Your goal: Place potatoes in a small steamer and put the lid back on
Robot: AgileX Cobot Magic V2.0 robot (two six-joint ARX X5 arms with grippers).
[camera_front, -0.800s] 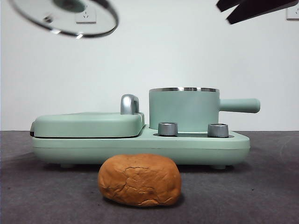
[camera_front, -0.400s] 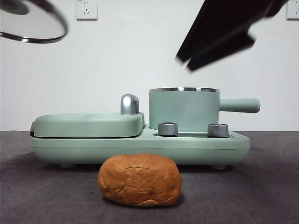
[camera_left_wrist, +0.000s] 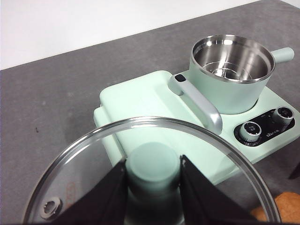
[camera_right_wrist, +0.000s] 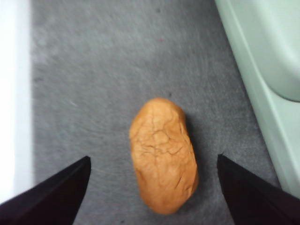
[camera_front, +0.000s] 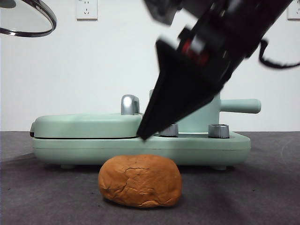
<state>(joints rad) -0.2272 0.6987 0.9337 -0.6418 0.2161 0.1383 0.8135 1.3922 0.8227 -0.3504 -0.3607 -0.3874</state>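
Potato lies lengthwise, 9-to-3 o'clock; right gripper angles down above it, jaws wide, empty. Left gripper clamps lid knob.

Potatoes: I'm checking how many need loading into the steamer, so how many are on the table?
1. A single orange-brown, cracked-skin oval potato lies on the grey mat in front of the mint-green cooker base, under the right gripper. Others may lie out of view.

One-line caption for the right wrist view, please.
Open right tool above the potato on the gray table.
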